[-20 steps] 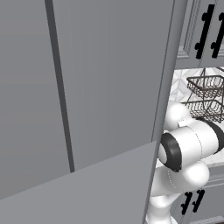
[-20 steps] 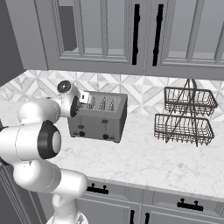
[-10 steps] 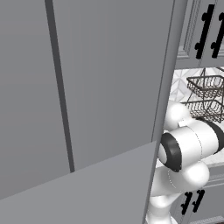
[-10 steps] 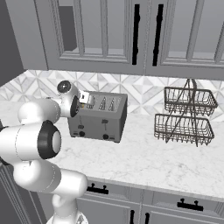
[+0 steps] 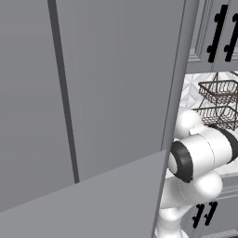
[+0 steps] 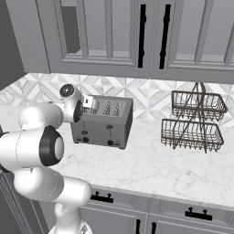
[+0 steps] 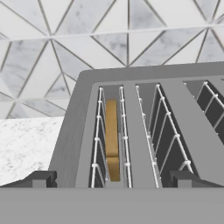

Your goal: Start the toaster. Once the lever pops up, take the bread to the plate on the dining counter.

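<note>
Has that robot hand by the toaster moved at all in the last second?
No. In the right base view the gripper hangs over the left end of the toaster, at the same spot against it and the wall tiles as before.

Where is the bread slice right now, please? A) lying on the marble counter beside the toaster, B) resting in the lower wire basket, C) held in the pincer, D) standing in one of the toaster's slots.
D: in the hand view the bread stands on edge between the wire guides of a slot in the toaster.
</note>
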